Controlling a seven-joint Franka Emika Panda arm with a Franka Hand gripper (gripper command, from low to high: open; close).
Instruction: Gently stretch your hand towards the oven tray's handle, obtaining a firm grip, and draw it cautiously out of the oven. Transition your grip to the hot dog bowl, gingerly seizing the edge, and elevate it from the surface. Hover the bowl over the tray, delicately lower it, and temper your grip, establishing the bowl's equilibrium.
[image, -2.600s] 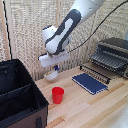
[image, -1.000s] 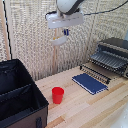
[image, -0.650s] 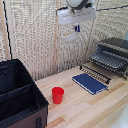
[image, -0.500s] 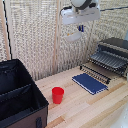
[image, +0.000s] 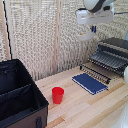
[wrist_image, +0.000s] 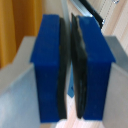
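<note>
My gripper (image: 85, 28) hangs high in the air and is shut on the rim of the small white hot dog bowl (image: 86, 36), which hangs just under it. The bowl is well above the wooden tabletop (image: 85, 107), toward the exterior view's left of the oven (image: 117, 47). The grey wire oven tray (image: 107, 60) sticks out of the oven's front. In the wrist view my gripper (wrist_image: 70, 70) shows two blue pads (wrist_image: 50, 70) pressed almost together on a thin pale edge. The food in the bowl is not visible.
A dark blue flat slab (image: 90, 83) lies on the table before the oven. A red cup (image: 58, 95) stands mid-table. A large black fabric bin (image: 17, 100) fills the exterior view's lower left. A slatted wall (image: 40, 35) stands behind.
The gripper took the bowl off the table at the exterior view's left, lifted it high and carried it to the exterior view's right, toward the oven.
</note>
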